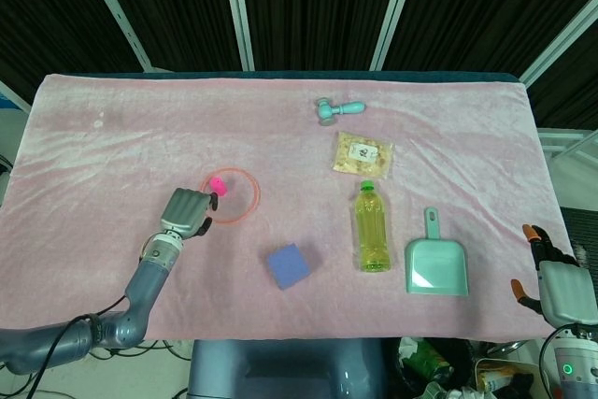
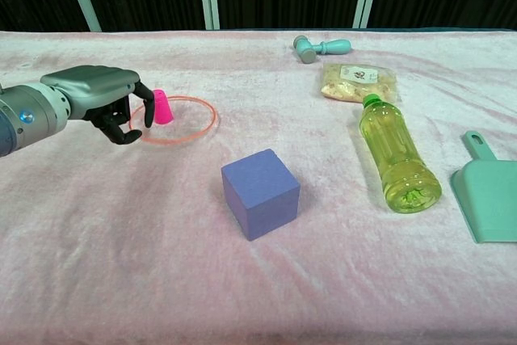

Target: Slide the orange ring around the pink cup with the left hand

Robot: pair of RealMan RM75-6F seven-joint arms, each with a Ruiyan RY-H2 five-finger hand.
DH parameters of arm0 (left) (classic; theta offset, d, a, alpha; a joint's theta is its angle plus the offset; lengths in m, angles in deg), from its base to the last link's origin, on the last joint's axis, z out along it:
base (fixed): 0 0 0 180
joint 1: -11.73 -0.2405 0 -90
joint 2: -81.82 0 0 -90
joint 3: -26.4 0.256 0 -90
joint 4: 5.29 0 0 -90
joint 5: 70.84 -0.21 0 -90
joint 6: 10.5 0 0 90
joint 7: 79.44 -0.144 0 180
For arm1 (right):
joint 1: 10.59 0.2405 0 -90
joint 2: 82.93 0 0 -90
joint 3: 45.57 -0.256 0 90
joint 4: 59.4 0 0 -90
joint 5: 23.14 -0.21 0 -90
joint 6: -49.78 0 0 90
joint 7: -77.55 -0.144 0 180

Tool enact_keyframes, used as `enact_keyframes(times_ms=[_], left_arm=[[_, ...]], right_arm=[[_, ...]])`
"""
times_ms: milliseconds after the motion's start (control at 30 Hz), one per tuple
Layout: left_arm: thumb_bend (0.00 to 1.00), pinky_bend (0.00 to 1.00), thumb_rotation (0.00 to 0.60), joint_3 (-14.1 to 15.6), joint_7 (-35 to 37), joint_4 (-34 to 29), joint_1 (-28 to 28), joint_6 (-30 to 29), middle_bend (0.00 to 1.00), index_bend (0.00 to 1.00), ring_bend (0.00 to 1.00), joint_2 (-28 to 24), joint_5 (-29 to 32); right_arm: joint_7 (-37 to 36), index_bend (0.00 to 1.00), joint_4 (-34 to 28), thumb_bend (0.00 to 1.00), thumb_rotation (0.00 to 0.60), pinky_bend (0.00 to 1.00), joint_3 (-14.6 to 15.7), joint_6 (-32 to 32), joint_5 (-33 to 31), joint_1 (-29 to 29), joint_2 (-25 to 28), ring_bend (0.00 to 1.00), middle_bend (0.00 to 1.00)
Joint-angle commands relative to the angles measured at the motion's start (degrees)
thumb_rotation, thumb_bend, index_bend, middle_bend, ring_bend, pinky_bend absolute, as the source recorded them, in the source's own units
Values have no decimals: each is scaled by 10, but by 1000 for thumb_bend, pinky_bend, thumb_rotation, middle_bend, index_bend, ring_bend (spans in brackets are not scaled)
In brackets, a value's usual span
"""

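Note:
The orange ring (image 1: 259, 195) lies flat on the pink cloth, left of centre. The small pink cup (image 1: 216, 182) is inside it, close against the far-left rim. In the chest view the cup (image 2: 162, 107) stands just right of my left hand (image 2: 105, 103), and the ring (image 2: 215, 117) spreads out to the right of both. My left hand (image 1: 187, 210) rests at the ring's left rim, its fingers curled down over that rim but no longer holding it. My right hand (image 1: 551, 287) hangs off the table's right edge, fingers apart and holding nothing.
A blue cube (image 2: 260, 193) sits right of and nearer than the ring. Further right lie a yellow-green bottle (image 2: 396, 155) and a teal dustpan (image 2: 491, 195). A snack bag (image 2: 358, 82) and a teal mallet (image 2: 319, 48) lie at the back.

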Motion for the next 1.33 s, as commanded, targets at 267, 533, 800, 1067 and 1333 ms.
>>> enact_keyframes(times_ms=[267,533,800,1067,1333], left_arm=[[247,1000,600,11,4,-43,5,4,985,223,986,-27,11],[239,994,600,24,-1,-169,-15,-50,886,263,900,-100,-28],[159,447,600,58,23,-348,-87,-151,373,192,294,-228,-108],[91,121,600,135,96,-378,-190,-249,139,146,17,-310,-230],[68,64,600,185,204,-287,-282,-342,90,126,0,-321,-312]], right_arm=[[3,45,-1,249,600,321,0,1,-2,0,0,265,71],[5,45,-1,249,600,321,-1,1,-6,1,-1,265,71],[7,43,-3,249,600,321,-2,-3,-6,-1,0,265,71],[-7,28,6,248,600,321,-3,-22,28,0,1,265,65],[-22,27,21,247,600,321,5,-32,57,-2,-3,263,64]])
